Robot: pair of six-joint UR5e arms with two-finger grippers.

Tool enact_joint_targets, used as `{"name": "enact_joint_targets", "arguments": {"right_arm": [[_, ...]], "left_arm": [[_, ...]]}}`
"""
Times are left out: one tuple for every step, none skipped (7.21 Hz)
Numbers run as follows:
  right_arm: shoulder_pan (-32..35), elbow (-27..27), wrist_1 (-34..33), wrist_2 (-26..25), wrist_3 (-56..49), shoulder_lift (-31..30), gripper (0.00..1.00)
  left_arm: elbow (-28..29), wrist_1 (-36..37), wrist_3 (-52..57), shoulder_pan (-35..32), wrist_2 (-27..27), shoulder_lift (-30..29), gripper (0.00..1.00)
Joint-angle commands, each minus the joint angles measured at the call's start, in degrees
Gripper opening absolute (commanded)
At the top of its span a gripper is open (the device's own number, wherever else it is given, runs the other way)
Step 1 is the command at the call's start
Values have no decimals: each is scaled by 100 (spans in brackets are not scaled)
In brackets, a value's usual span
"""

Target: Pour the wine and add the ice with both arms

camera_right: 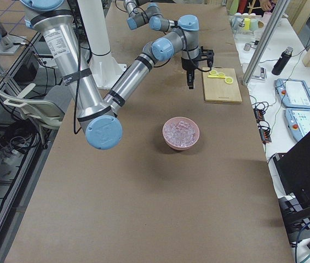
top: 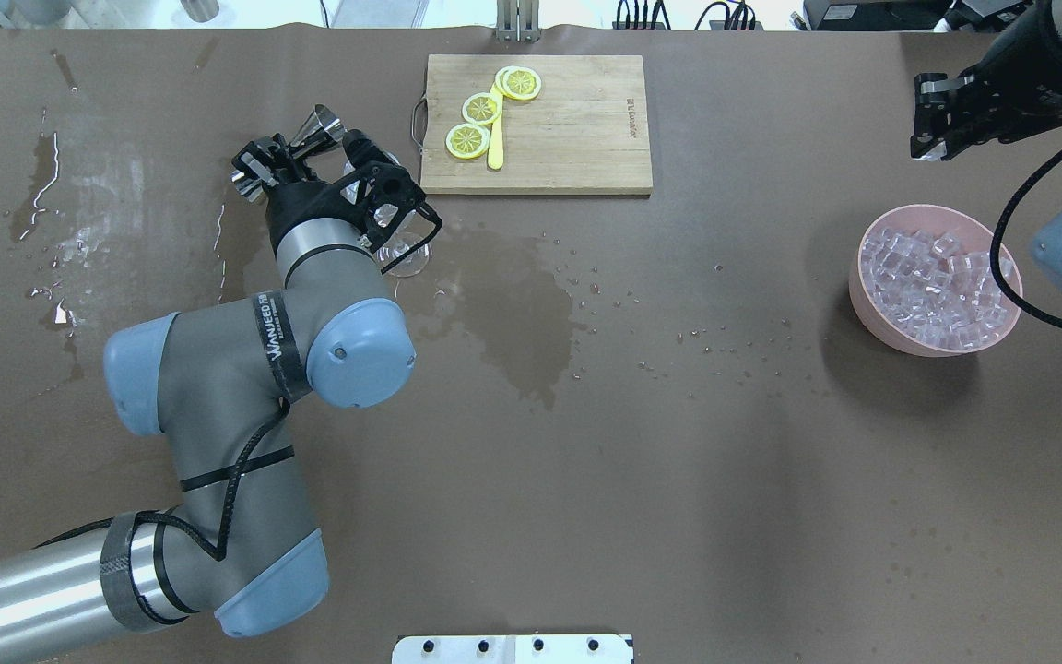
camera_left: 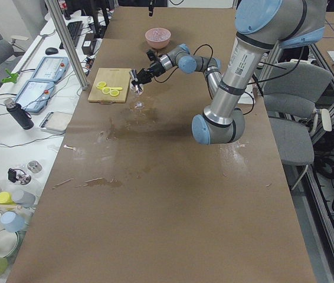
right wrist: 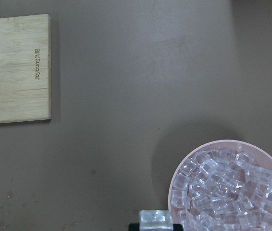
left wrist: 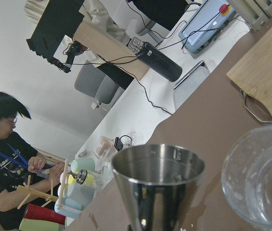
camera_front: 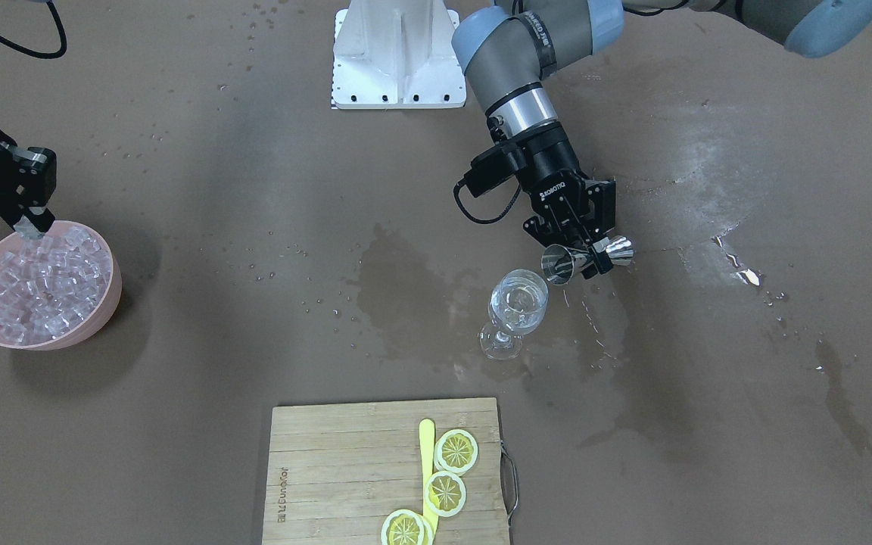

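My left gripper (camera_front: 596, 254) is shut on a steel jigger (camera_front: 561, 265), held tilted on its side just above and beside the rim of a clear stemmed glass (camera_front: 518, 303). The glass stands upright and holds a little clear wine (camera_front: 521, 316). In the left wrist view the jigger's mouth (left wrist: 157, 166) is next to the glass rim (left wrist: 265, 183). My right gripper (camera_front: 27, 225) is shut on one ice cube (right wrist: 155, 220), high above the table, off to the side of a pink bowl (camera_front: 112, 299) full of ice (camera_front: 42, 284).
A bamboo cutting board (camera_front: 330, 469) with three lemon slices (camera_front: 445, 492) and a yellow knife (camera_front: 427, 454) lies at the operators' edge. Wet patches (camera_front: 398, 295) spread around the glass. The white base plate (camera_front: 398, 53) is at the robot's side.
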Motion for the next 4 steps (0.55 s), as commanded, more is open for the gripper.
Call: {"name": "enact_joint_targets", "arguments": {"right_arm": [[-2,3,1,5,-8,5,0],[6,3,1,5,-8,5,0],[6,3,1,5,1,5,0],[6,12,9,5,1,5,0]], "left_arm": [[-6,364,75,13,29,-42,21],[-6,452,110,22,29,-86,21],[3,540,206,22,29,-112,20],[3,602,233,22,29,-130,20]]}}
